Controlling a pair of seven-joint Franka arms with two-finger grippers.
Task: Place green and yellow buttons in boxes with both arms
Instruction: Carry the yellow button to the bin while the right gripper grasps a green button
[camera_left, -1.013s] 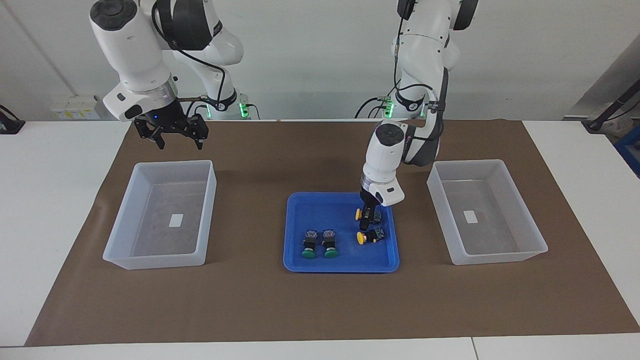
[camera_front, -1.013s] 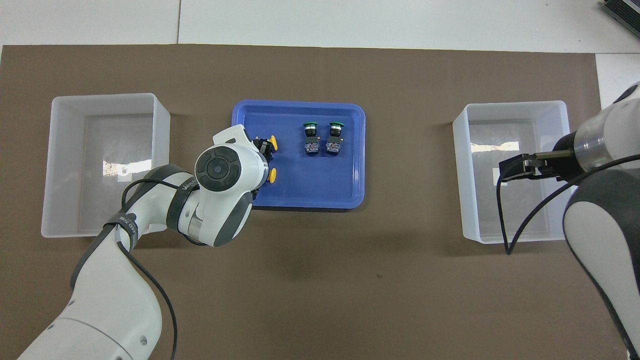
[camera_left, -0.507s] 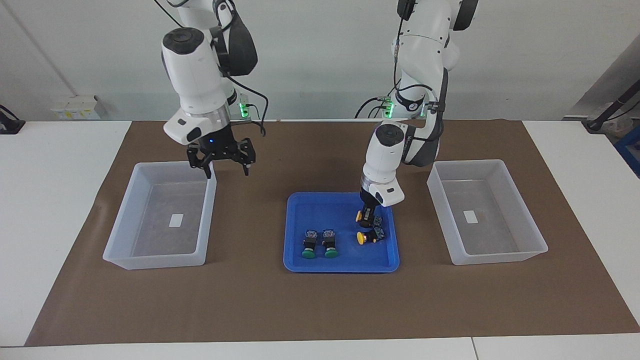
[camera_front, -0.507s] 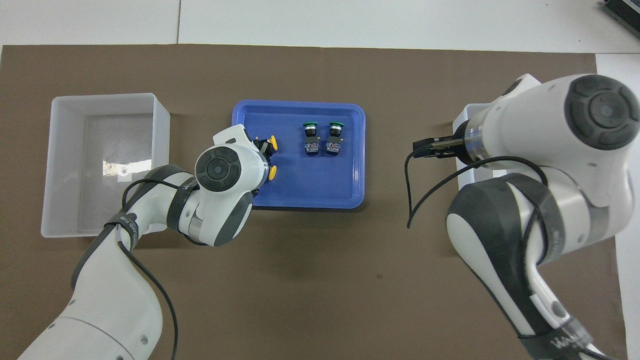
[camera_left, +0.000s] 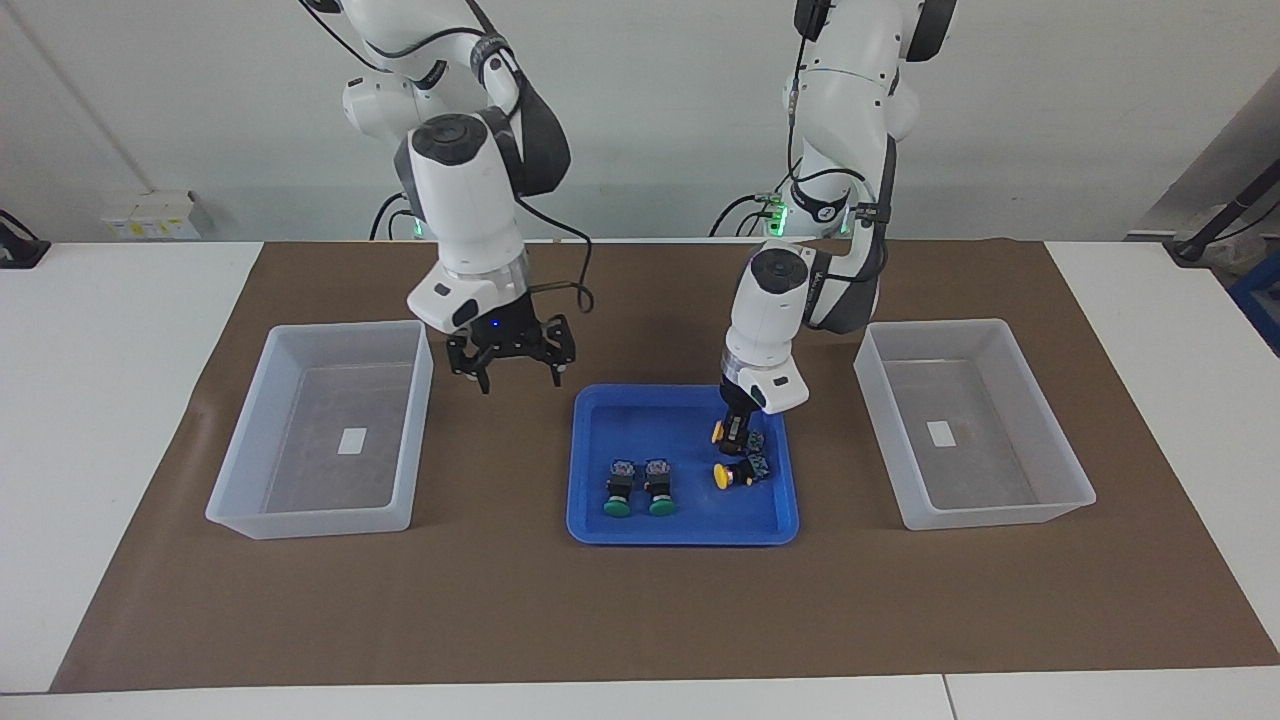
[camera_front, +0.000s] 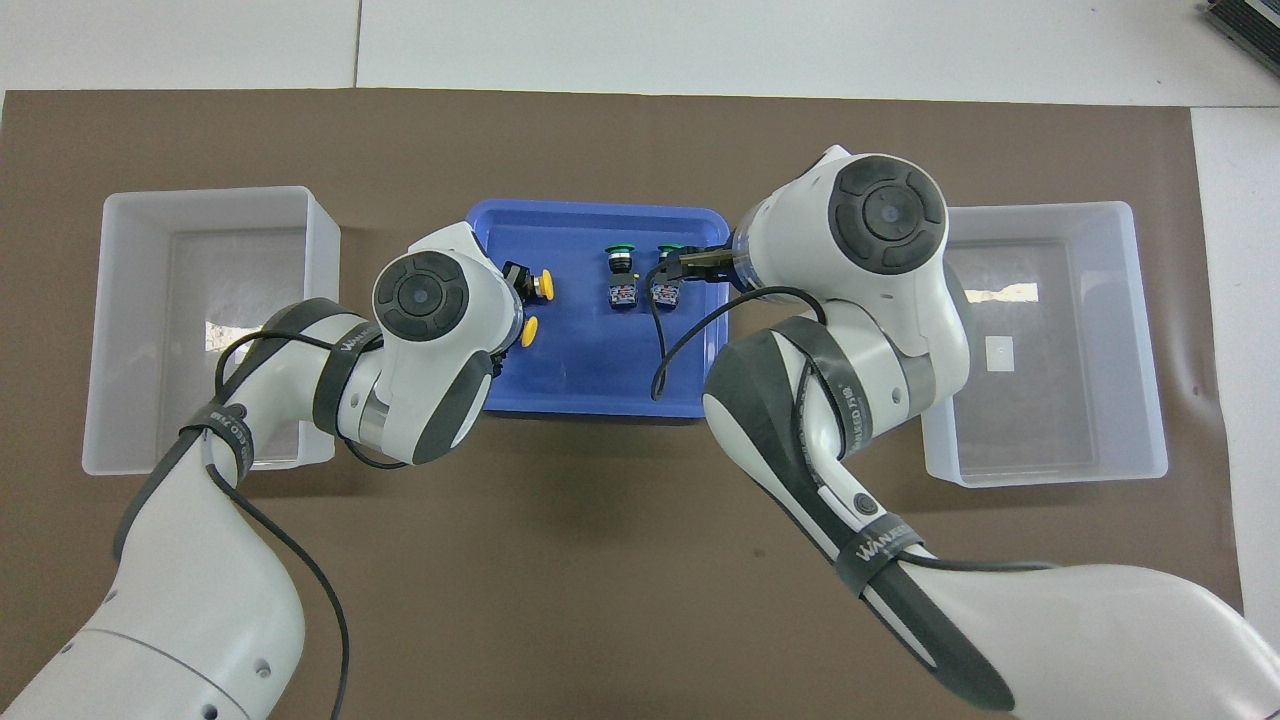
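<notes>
Blue tray: a shallow blue plastic tray (camera_left: 683, 528) sits mid-bench on the brown paper mat (camera_left: 640, 620), between the two bins and well apart from both.
Tray contents: all four push-button switches – two green-capped switches (camera_left: 633, 488) side by side, caps pointing away from the robots, and two yellow-capped switches toward the left arm's end.
Yellow pair: the yellow-capped switch nearer the robots (camera_left: 728, 431) sits at the left pincer's tips; the other yellow-capped switch (camera_left: 738, 472) lies just beside it, farther from the robots.
Bins: translucent whitish plastic bin at the right arm's end (camera_left: 325, 430) and its twin bin at the left arm's end (camera_left: 968, 424) each hold only a small white label.
Left pincer (camera_left: 736, 428): down in the tray, fingers closed around the nearer yellow-capped switch.
Right pincer (camera_left: 510, 364): fingers spread apart, in the air over the tray's edge on the right arm's side.
Open room: wide bare mat between tray and bins, and along the bench edge farthest from the robots.
</notes>
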